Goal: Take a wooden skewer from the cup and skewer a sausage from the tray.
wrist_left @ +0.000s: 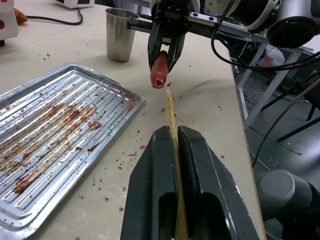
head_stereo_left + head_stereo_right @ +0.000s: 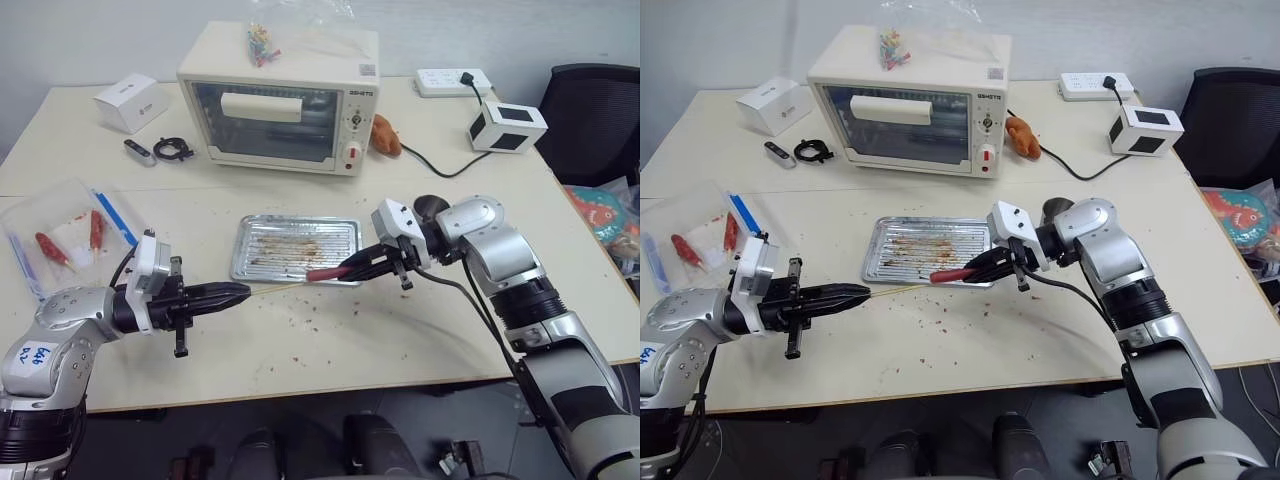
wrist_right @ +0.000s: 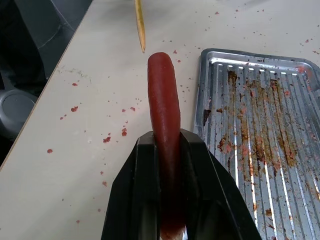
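1. Step: skewering. Stick out of cup, sausage off tray; tip not in yet.
2. My L gripper (image 2: 243,291) pinches skewer (image 1: 170,112), fingers (image 1: 150,190) pressed tight on it. Sits off tray's (image 2: 250,262) near-left corner, pointing toward the tray's near edge.
3. My R gripper (image 2: 345,268) clamps sausage (image 3: 163,100) lengthwise, free end sticking out past the fingertips. Held over tray's near edge, rt half.
4. Skewer tip just short of sausage end, slightly below/beside it in L wrist view. Not touching.
5. Cup (image 1: 119,34) upright on table beyond tray's rt end.
6. Next, my guess: line tip w/ sausage axis, then push ends together straight. Off-centre = stick pokes out the side or sausage bends.
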`<state>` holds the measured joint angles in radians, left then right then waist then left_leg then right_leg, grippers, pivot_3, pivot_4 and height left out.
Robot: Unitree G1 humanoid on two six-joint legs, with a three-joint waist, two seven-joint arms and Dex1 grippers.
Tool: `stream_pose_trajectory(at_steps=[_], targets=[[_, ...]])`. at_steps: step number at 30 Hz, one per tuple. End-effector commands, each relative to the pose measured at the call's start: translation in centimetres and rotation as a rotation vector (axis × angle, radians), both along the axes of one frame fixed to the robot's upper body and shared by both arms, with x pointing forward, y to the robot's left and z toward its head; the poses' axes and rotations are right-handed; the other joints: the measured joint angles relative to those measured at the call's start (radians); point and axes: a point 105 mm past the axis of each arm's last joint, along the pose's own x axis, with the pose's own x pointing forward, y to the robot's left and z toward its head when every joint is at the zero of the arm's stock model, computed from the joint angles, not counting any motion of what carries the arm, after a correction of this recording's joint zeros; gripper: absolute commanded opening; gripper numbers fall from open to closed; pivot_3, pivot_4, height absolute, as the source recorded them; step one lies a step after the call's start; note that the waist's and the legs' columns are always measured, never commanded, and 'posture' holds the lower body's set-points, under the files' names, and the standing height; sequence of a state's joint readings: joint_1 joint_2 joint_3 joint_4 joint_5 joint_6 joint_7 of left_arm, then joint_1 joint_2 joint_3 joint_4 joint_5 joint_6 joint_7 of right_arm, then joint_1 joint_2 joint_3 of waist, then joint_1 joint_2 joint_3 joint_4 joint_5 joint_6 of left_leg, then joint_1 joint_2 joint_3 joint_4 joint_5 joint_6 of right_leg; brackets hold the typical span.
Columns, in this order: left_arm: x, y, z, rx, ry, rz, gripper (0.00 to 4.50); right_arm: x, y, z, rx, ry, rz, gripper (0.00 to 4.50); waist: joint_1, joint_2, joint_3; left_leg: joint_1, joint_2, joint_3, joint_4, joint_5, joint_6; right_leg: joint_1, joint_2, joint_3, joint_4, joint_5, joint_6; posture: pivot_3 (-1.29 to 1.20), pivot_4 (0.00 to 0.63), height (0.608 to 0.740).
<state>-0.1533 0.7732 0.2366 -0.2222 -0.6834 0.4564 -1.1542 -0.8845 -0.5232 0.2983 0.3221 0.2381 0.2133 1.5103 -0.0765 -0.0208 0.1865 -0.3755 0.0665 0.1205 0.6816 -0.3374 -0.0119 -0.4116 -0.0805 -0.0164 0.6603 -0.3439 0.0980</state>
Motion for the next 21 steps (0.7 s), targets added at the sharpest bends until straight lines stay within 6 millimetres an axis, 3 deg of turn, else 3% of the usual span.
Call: stream_pose_trajectory(at_steps=[1, 21], targets=[[-0.02, -0.03, 1.03, -0.007, -0.055, -0.003, 0.00, -0.40, -0.16, 1.32, 0.021, -0.056, 0.040, 0.24, 0.000, 0.000, 0.000, 0.000, 0.000, 0.000, 0.000, 0.000, 0.000, 0.000, 0.000, 0.000, 0.000, 0.000, 0.000, 0.00, 0.150, 0.740], [0.16, -0.31, 0.99, -0.006, -0.055, -0.018, 0.00, -0.58, 0.64, 1.52, 0.063, -0.053, 0.047, 0.24, 0.000, 0.000, 0.000, 0.000, 0.000, 0.000, 0.000, 0.000, 0.000, 0.000, 0.000, 0.000, 0.000, 0.000, 0.000, 0.00, 0.150, 0.740]])
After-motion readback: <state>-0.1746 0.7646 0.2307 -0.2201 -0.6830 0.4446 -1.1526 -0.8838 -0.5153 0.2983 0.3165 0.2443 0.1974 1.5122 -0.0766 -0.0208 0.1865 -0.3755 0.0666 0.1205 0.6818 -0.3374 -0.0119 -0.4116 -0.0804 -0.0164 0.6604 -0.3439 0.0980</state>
